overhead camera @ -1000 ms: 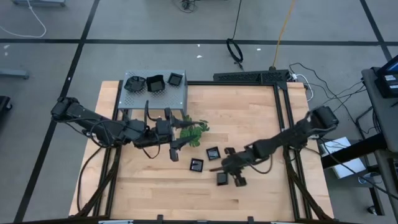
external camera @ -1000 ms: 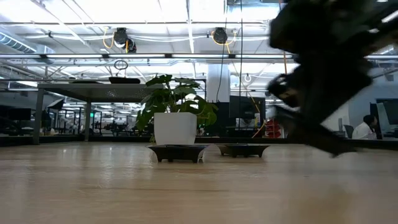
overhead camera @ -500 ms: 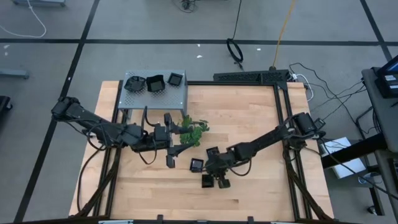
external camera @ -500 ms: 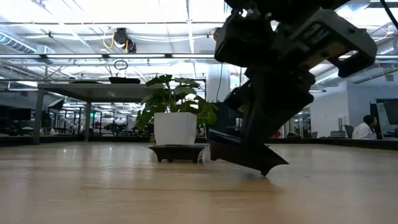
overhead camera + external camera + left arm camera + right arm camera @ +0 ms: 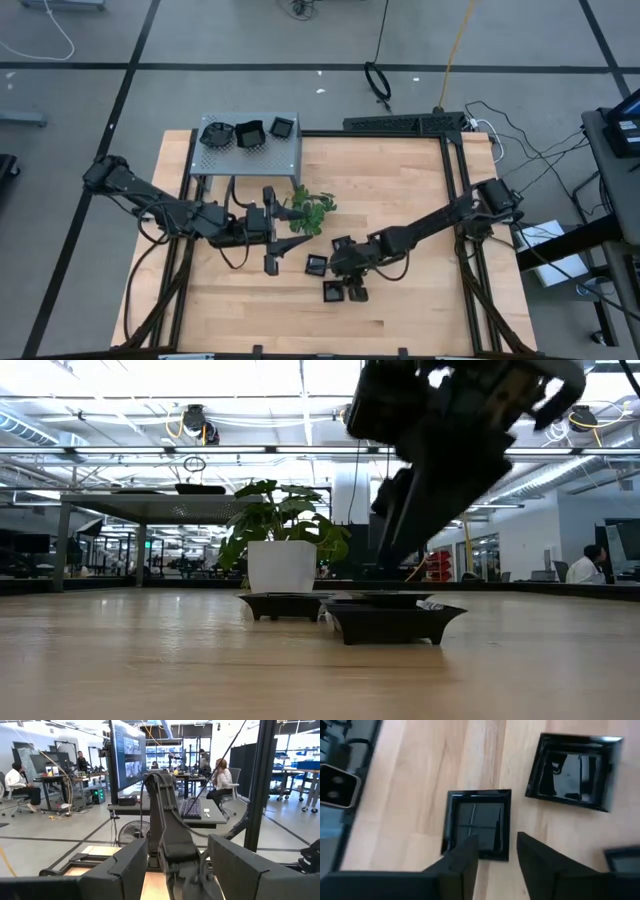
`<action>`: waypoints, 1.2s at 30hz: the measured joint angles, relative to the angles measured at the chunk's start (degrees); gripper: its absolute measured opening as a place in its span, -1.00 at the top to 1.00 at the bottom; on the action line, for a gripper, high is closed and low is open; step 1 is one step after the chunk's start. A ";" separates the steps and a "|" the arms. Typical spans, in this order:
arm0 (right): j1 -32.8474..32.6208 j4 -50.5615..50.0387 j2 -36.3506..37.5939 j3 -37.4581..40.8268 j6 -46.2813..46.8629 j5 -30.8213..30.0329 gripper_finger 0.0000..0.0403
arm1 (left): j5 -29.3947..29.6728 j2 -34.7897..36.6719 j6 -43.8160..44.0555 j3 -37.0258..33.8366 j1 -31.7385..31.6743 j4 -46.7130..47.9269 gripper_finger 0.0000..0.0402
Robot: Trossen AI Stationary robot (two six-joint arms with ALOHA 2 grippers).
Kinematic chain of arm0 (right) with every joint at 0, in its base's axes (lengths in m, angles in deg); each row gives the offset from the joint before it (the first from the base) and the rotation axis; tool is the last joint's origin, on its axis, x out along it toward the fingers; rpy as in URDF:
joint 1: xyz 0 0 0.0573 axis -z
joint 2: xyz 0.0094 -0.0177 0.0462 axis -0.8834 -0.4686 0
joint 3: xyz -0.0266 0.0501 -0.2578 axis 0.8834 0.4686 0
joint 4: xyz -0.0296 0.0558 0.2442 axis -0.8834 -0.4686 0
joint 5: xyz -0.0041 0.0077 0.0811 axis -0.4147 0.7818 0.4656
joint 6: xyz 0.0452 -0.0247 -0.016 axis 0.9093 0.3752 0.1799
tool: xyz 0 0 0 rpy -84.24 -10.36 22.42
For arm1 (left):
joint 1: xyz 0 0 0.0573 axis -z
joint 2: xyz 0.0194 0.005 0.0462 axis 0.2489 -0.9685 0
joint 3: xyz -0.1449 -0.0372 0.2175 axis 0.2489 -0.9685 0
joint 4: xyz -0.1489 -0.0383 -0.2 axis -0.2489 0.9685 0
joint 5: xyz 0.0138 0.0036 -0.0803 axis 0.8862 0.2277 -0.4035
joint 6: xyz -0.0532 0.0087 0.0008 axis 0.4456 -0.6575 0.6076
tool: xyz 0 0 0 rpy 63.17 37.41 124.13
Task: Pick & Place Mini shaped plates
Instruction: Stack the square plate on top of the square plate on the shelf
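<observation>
Three small black square plates lie on the wooden table: one (image 5: 316,264), one (image 5: 341,245) and one (image 5: 332,291) nearest the front edge. In the low view this last plate (image 5: 385,622) sits flat on its foot. My right gripper (image 5: 497,847) is open, slanting down from the right, its fingers over that plate's (image 5: 477,822) near edge. Three more black plates (image 5: 248,133) sit on the grey perforated box (image 5: 290,155). My left gripper (image 5: 290,228) hangs open and level beside the green plant (image 5: 308,212), holding nothing. My right gripper's open fingers (image 5: 467,852) stand right at the near rim (image 5: 485,856) of the front plate, coming from the right and slanting down. I cannot tell whether they touch it. The plate lies flat on the table.
The grey box stands at the table's far left corner. The plant stands mid-table, close to my left gripper and the plates. A black frame rail (image 5: 455,200) runs along the right edge. Bare wood lies toward the front left (image 5: 220,310).
My right gripper has carried a plate toward the table's left. Half a second ago the plate hung tilted in its fingers with one corner low. It now lies flat on the table, and the gripper has let go.
</observation>
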 joint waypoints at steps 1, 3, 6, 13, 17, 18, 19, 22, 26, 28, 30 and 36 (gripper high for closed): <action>0.00 -0.79 1.20 0.04 0.06 0.00 0.36 | 0.02 0.00 0.00 0.00 0.00 0.00 -0.07; 0.14 -1.09 3.66 0.03 -0.06 -0.04 0.32 | 0.02 0.00 0.00 0.00 -0.02 -0.02 -0.07; 0.48 -4.89 8.84 0.02 -1.56 -0.21 0.31 | 0.02 0.00 0.00 0.00 -0.02 -0.02 -0.07; 1.93 -17.74 22.29 0.36 -3.46 -6.57 0.39 | 0.04 0.00 -0.02 0.00 -0.48 -0.02 -0.07; 2.62 -20.13 32.24 4.39 -3.38 -12.14 0.43 | 0.11 0.00 -0.03 0.00 -0.50 -0.02 -0.07; 2.67 -19.95 35.10 6.02 -3.13 -13.23 0.43 | 0.11 0.00 -0.04 0.00 -0.50 0.00 -0.07; 2.73 -19.68 38.05 7.75 -2.76 -14.57 0.43 | 0.11 0.00 -0.04 0.00 -0.50 -0.03 -0.07; 2.78 -18.01 47.07 13.47 -0.20 -19.37 0.43 | 0.11 0.00 -0.07 0.00 -0.55 -0.02 -0.07; 2.82 -14.32 58.30 21.74 4.89 -25.33 0.44 | 0.10 0.00 -0.07 0.00 -1.31 0.00 -0.06; 2.81 -10.85 63.10 25.90 6.19 -26.92 0.43 | 0.10 0.00 -0.07 0.00 -2.00 0.00 -0.07; 2.82 -6.61 67.06 29.91 6.02 -27.65 0.44 | 0.13 0.00 -0.07 0.00 -2.76 0.00 -0.06; 2.82 4.45 74.86 39.35 1.91 -29.48 0.45 | 0.13 0.00 -0.04 0.00 -4.93 -0.02 -0.06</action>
